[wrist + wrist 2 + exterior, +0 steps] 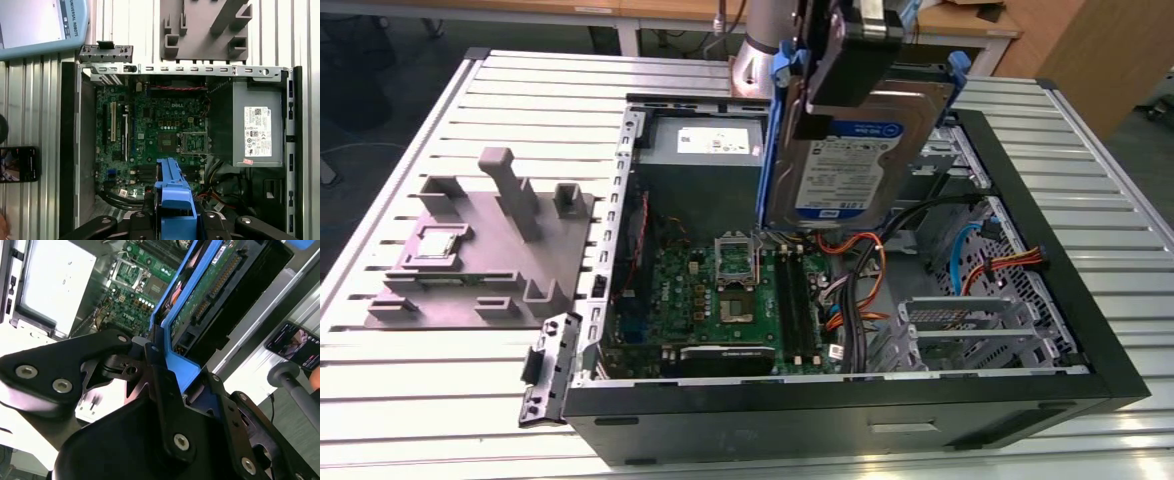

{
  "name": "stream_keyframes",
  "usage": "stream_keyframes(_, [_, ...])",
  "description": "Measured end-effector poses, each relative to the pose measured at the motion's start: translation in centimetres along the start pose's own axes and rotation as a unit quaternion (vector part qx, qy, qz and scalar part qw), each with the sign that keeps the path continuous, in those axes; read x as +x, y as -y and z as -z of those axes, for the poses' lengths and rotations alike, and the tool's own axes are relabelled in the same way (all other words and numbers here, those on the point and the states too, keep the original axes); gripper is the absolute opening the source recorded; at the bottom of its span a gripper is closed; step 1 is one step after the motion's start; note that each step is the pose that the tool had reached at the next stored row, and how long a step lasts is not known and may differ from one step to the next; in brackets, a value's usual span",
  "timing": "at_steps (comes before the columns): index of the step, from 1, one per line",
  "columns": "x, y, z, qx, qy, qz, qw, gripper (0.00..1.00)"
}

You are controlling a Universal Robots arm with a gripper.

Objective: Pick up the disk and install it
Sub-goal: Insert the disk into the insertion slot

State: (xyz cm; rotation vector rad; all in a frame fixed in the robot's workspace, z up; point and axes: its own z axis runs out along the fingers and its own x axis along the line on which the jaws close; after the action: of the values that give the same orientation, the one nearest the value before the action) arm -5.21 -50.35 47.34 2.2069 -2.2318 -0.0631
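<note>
Disk (847,165) upright in the gripper (834,105) — jaws clamped on its blue frame (181,371)

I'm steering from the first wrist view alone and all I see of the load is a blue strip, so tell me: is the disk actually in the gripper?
Observer: Yes. In the second wrist view the gripper is shut on the disk, clamping its blue frame.
Operator: How is it oriented?
Observer: In the exterior view it stands on edge above the open case, with its label toward that camera.
Operator: Anything near it?
Observer: A metal drive cage sits inside the case toward the exterior view's right, apart from the disk.
</note>
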Motion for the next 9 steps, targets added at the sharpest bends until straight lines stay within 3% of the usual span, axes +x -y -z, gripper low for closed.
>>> stream_keyframes(3, [0.00, 0.63, 0.01, -0.0001, 0.0000, 0.000, 1.0000, 0.37])
stream_keyframes(9, [0.01, 0.75, 0.02, 0.0000, 0.0000, 0.000, 1.0000, 0.37])
